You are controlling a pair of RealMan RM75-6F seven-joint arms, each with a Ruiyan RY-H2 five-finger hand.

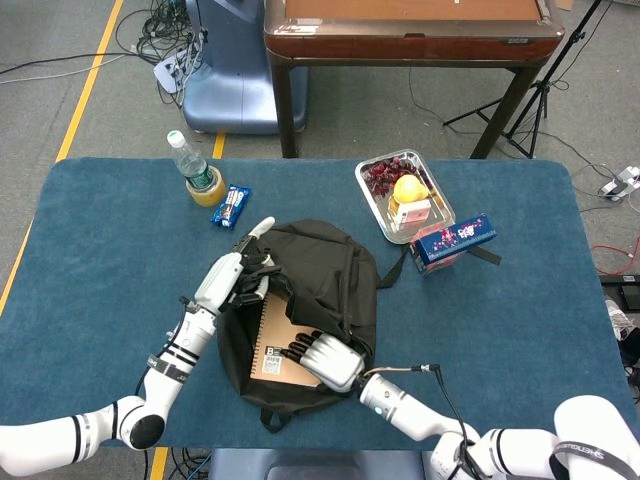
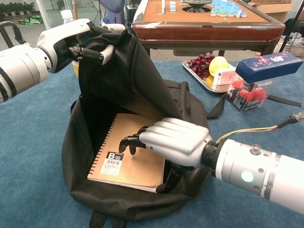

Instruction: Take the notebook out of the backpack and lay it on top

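Observation:
A black backpack (image 1: 335,275) (image 2: 118,80) lies open on the blue table. My left hand (image 1: 235,270) (image 2: 71,40) grips its top flap and holds it raised. Inside lies a tan spiral notebook (image 1: 272,342) (image 2: 124,159) with a barcode label. My right hand (image 1: 325,358) (image 2: 173,141) reaches into the opening: its dark fingertips rest on the notebook's cover and the thumb curls under the notebook's right edge. The notebook still lies flat in the bag.
A metal tray (image 1: 372,203) (image 2: 187,66) of fruit and a blue box on a clear container (image 1: 452,242) (image 2: 260,71) stand to the right of the bag. A bottle (image 1: 195,165) and a snack bar (image 1: 231,206) sit at the back left. A brown table (image 1: 410,30) stands behind.

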